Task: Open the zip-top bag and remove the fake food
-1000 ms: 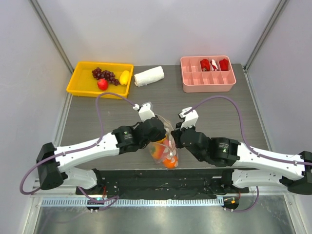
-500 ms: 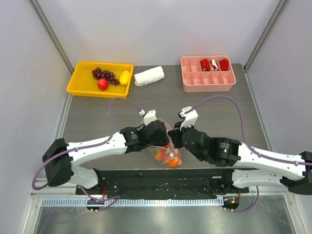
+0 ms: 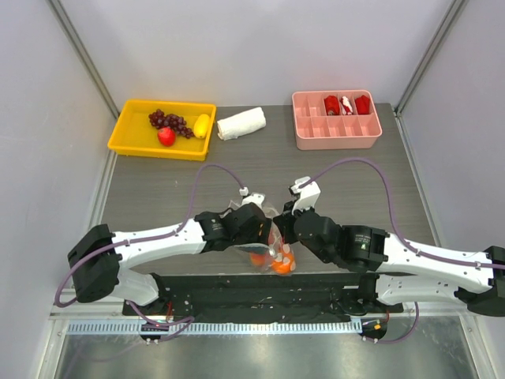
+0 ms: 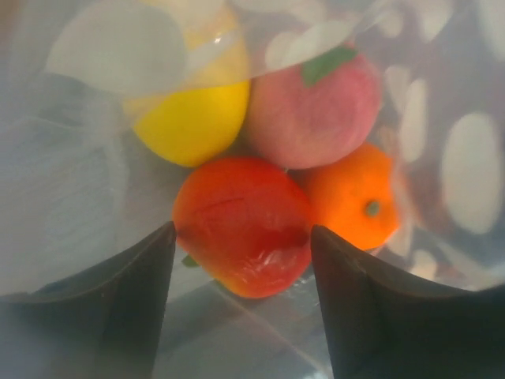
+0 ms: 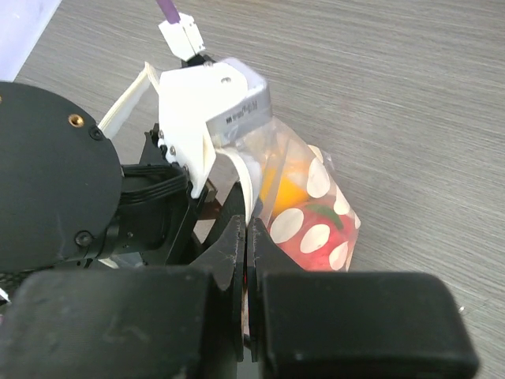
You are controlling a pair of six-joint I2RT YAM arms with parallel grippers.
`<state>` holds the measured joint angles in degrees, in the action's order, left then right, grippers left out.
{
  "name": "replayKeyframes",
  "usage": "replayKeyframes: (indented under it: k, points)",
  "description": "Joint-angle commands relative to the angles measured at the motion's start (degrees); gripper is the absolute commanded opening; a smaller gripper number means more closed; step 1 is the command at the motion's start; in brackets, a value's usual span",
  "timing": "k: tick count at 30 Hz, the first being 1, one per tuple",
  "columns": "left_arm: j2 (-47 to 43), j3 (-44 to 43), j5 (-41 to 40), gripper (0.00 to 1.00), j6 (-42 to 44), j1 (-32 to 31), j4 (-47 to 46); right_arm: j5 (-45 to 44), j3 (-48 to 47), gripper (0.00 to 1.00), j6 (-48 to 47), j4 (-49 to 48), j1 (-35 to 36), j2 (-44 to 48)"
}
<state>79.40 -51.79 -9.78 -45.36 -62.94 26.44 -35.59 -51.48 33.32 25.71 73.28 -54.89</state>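
Woodgrain table (image 3: 331, 170); floppy dotted zip-top bag (image 5: 319, 225), glossy fake food (image 4: 241, 225)

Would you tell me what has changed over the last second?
The left gripper moved toward the near edge, down at the zip-top bag, open around a red fruit; the bag slid nearer, bunching. The right gripper stayed shut on the bag's edge; yellow tray, cloth and pink tray unchanged.

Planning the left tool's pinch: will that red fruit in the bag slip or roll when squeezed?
Probably slippery: the red fruit looks smooth and glossy. Rounded, it may roll aside, though the yellow fruit and orange beside it might hold it. The bag looks floppy, so likely little support.
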Motion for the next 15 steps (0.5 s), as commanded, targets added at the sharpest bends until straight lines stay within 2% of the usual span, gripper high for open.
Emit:
replayKeyframes:
  k: [1, 6, 11, 15]
  points:
    - [-1.79, 1.25, 2.31, 0.71, 7.3, -0.17, -1.04, -0.09, -0.02, 0.01, 1.31, -1.99, -0.06, -0.12]
    - [1.45, 1.87, 3.01, 0.73, 7.84, -0.61, -3.05, 0.09, 0.07, 0.02, 1.31, -2.25, -0.06, -1.0]
    - [6.73, 3.63, 8.72, 0.78, 6.08, -0.78, -7.89, 0.35, 1.12, 0.01, 1.75, -2.42, -0.15, -1.97]
    - [10.07, 3.71, 7.5, 0.77, 3.97, -0.78, -8.07, 0.26, 2.17, 0.01, 2.19, -2.77, -0.06, -1.71]
